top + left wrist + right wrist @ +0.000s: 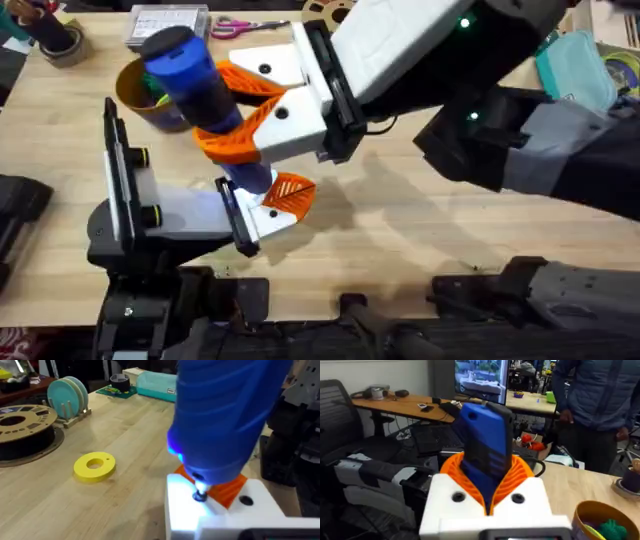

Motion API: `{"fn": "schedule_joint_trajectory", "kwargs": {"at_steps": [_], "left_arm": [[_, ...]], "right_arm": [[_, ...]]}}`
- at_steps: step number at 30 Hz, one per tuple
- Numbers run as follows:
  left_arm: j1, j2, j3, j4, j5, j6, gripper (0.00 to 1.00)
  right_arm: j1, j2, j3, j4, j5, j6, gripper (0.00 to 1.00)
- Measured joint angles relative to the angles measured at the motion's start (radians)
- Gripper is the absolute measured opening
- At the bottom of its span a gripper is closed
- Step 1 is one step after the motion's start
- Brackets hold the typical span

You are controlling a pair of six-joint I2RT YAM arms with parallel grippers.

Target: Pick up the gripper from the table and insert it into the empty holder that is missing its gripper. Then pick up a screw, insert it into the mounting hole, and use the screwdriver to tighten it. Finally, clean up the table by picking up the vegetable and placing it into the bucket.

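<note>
The right arm reaches in from the right side of the table, its white wrist block crossing the middle, large under the overhead camera. The right gripper [240, 115] is clamped on the screwdriver [195, 85], its orange ribbed pads [230, 140] pressing the blue barrel from both sides; from the right wrist camera the barrel [485, 455] stands between the two orange pads. The screwdriver is held nearly upright, leaning a little to the left and far, with its tip end pointing down at the left arm's finger.

The left arm lies low at the near left of the table, its wrist turned so its fingers point right. The left gripper [245, 210] shows a white finger block, the holder [262, 222], with the gripper [290, 192], the orange wedge, seated on it. From the left wrist camera the thin tip [200, 495] of the screwdriver [225, 415] stands on the top face of the holder [185, 510], just beside the orange piece [230, 491], with a blue glow at the barrel's lower end. Whether the left fingers are spread or closed I cannot tell.

The bucket [135, 95] stands at the far left, just behind the screwdriver, with green leafy pieces [612, 527] inside it. A yellow ring [95, 466] lies on the wood well apart.
</note>
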Motion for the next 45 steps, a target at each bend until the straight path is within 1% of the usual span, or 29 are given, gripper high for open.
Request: {"fn": "schedule_joint_trajectory", "kwargs": {"at_steps": [4,11,27,45], "left_arm": [[0.0,0.0,0.0,0.0,0.001,-0.001,0.004],[-0.001,0.0,0.0,0.0,0.002,-0.001,0.004],[-0.001,0.0,0.0,-0.001,0.006,-0.001,0.004],[-0.001,0.0,0.0,-0.001,0.008,-0.001,0.004]], "right_arm": [[-0.003,-0.003,-0.003,0.001,-0.004,0.001,0.023],[-0.029,-0.01,-0.003,-0.013,-0.048,0.011,0.023],[-0.005,-0.014,-0.002,-0.036,-0.054,-0.038,0.023],[-0.005,-0.014,-0.003,-0.032,-0.049,-0.037,0.023]]}}
